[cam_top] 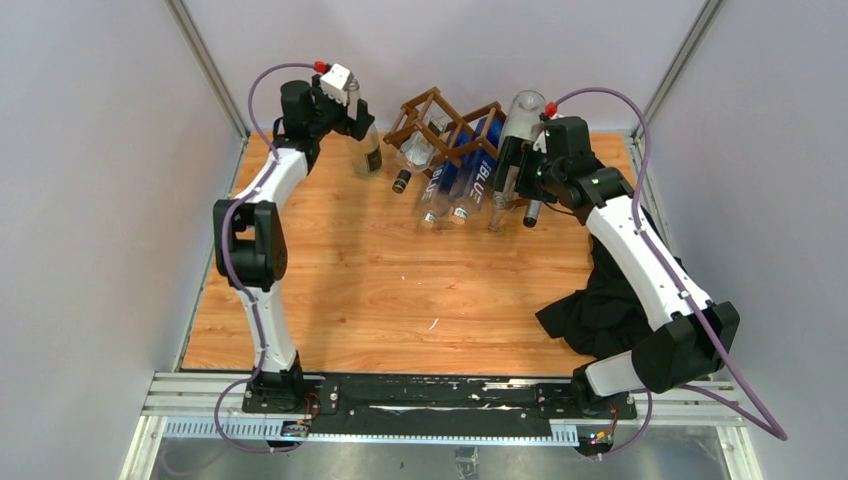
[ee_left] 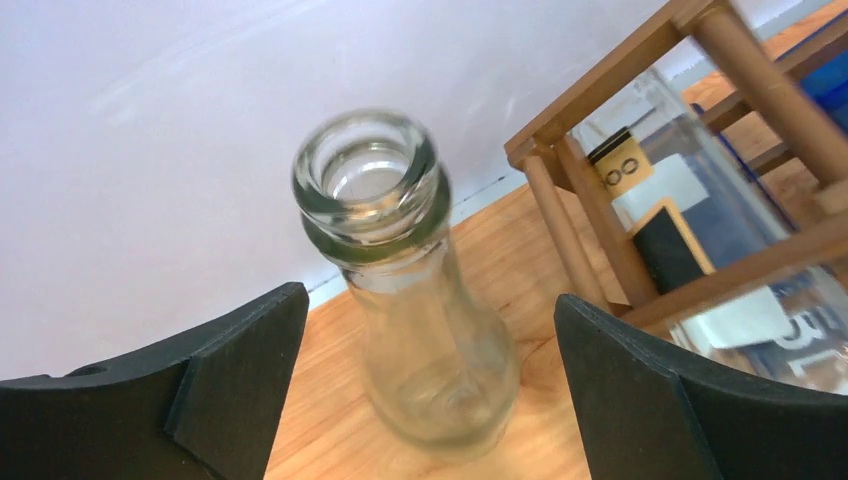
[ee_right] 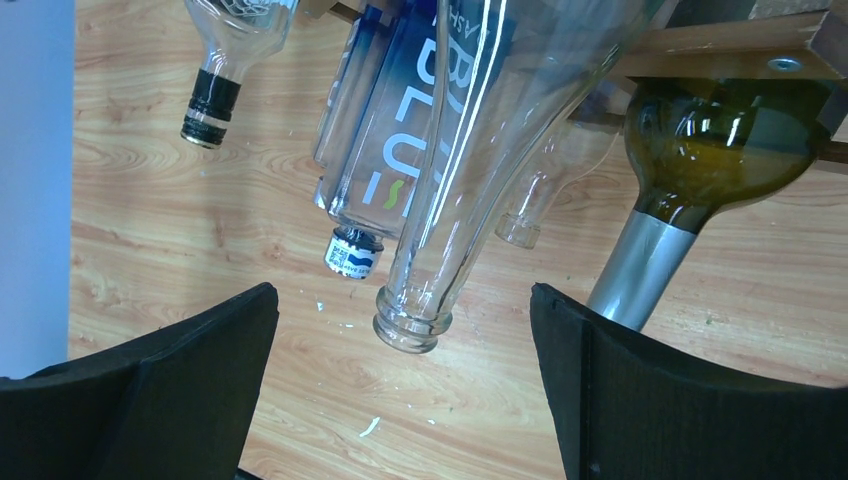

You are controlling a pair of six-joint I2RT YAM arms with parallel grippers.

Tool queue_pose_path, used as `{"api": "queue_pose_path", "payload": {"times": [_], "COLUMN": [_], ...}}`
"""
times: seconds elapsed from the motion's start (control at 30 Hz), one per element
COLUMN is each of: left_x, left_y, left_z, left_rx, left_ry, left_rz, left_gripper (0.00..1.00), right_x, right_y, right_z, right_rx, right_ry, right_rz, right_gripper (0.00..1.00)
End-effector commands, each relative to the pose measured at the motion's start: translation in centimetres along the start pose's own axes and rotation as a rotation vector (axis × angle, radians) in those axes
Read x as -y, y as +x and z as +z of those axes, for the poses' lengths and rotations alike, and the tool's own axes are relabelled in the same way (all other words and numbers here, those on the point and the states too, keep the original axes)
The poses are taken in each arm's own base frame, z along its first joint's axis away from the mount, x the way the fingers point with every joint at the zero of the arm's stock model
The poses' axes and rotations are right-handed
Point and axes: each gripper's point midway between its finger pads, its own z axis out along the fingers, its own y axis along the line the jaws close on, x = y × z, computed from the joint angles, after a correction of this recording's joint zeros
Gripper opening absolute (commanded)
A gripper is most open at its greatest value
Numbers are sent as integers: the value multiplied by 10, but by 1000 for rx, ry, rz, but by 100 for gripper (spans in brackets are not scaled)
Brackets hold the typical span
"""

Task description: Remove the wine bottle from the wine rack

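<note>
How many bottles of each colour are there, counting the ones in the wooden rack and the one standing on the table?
Clear bottles: 4 (one stands on the table, three lie in the rack)
Blue bottles: 2
Green bottle: 1
Total: 7

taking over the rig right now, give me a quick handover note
Left gripper: open, fingers either side of the upright clear bottle, not touching it; it stands on the table left of the wine rack.
Right gripper: open, by the neck of the long clear bottle in the rack.
Done: one bottle off.
Left: racked bottles, including blue bottles and dark green bottle.
</note>
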Motion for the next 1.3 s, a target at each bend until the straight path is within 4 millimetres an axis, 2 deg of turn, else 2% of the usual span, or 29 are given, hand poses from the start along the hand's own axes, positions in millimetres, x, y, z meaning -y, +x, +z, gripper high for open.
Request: {"api": "queue_pose_path", "payload": {"times": [0.0,0.07,0.13,0.3,0.33,0.37,0.5,0.63,0.7,0.83,1.03,1.27], "left_x": [2,5,3,1,6,-3,-2,-4,2,16,26,34], "left_y": [-46,-47,-56,-77,-80,-73,-65,-48,-45,-38,-32,-25], "left_z": [-38,-54,-72,-135,-147,-166,-216,-255,-271,-286,-291,-294], "left_rx": [-15,-86,-128,-218,-234,-266,-318,-413,-450,-457,-459,-467], "left_ry": [-11,-14,-40,-101,-108,-129,-157,-242,-256,-254,-249,-220], "left_rz": [99,89,94,22,-7,-54,-162,-163,-136,-143,-181,-172], "left_gripper": [100,100,100,100,100,100,100,100,100,100,100,100], "right_x": [15,16,17,21,23,25,26,33,34,31,31,27], "right_y": [-4,-4,-5,-3,-4,-5,-5,-6,-5,-2,8,4], "right_z": [2,6,10,23,26,29,39,46,49,56,65,65], "right_rx": [13,9,9,22,27,30,43,59,58,58,33,45], "right_ry": [72,78,82,95,104,113,125,172,178,169,174,157], "right_rz": [24,24,28,48,51,58,73,89,98,108,112,113], "right_gripper": [100,100,100,98,97,96,93,91,89,85,77,53]}}
